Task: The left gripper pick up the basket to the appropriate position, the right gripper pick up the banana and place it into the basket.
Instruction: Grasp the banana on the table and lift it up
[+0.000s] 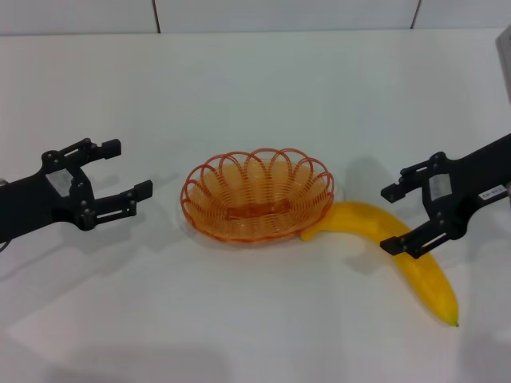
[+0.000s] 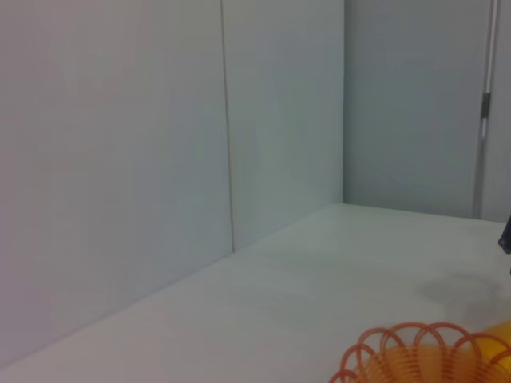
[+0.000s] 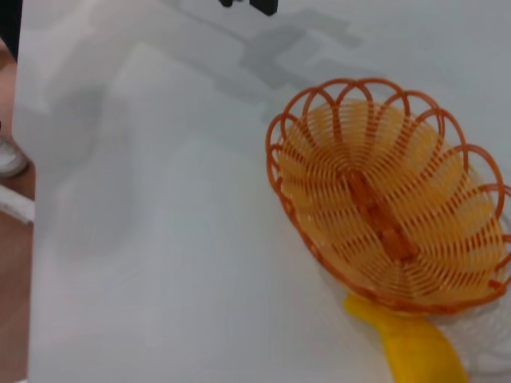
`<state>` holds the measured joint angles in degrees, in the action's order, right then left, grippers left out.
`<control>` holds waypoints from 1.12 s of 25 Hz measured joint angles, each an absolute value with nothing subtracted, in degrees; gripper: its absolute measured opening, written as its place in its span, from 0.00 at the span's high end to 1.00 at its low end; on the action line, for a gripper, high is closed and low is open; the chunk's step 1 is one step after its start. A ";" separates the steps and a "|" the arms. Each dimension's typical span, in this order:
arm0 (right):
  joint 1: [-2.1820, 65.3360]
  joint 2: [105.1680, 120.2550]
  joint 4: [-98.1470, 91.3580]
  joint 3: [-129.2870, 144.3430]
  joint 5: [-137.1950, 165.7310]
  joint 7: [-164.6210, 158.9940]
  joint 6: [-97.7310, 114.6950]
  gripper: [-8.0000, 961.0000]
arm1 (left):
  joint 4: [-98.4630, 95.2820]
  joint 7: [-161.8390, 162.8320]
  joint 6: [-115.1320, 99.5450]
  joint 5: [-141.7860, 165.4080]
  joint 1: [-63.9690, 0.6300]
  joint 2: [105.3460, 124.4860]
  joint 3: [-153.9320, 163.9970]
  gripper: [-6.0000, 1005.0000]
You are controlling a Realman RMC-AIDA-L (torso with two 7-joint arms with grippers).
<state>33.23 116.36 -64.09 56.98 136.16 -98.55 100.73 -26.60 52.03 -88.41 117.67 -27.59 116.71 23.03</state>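
The orange wire basket (image 1: pixel 257 195) sits empty in the middle of the white table; it also shows in the left wrist view (image 2: pixel 423 359) and the right wrist view (image 3: pixel 387 195). The yellow banana (image 1: pixel 399 254) lies on the table to its right, one end touching the basket's rim; that end shows in the right wrist view (image 3: pixel 411 347). My left gripper (image 1: pixel 126 174) is open, left of the basket and apart from it. My right gripper (image 1: pixel 393 219) is open, its fingers hanging just above the banana's middle.
The white table (image 1: pixel 255 96) runs back to a white panelled wall (image 1: pixel 279 14). A bit of the left gripper (image 3: pixel 249 5) shows far off in the right wrist view. The table's edge (image 3: pixel 24 199) shows there too.
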 joint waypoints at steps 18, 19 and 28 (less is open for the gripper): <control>32.84 116.41 -54.67 62.77 135.66 -95.34 84.72 0.08 | -26.54 51.76 -88.42 116.96 -27.66 116.81 23.03 0.14; 32.83 116.40 -54.43 62.77 135.63 -95.05 84.39 0.08 | -26.54 51.76 -88.42 116.96 -27.64 116.81 23.03 0.14; 32.86 116.34 -52.79 62.84 135.80 -94.22 81.54 0.08 | -26.54 51.76 -88.42 116.96 -27.60 116.80 23.03 0.14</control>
<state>32.86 116.34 -52.79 62.84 135.80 -94.22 81.54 -26.54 51.76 -88.42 116.96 -27.60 116.80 23.03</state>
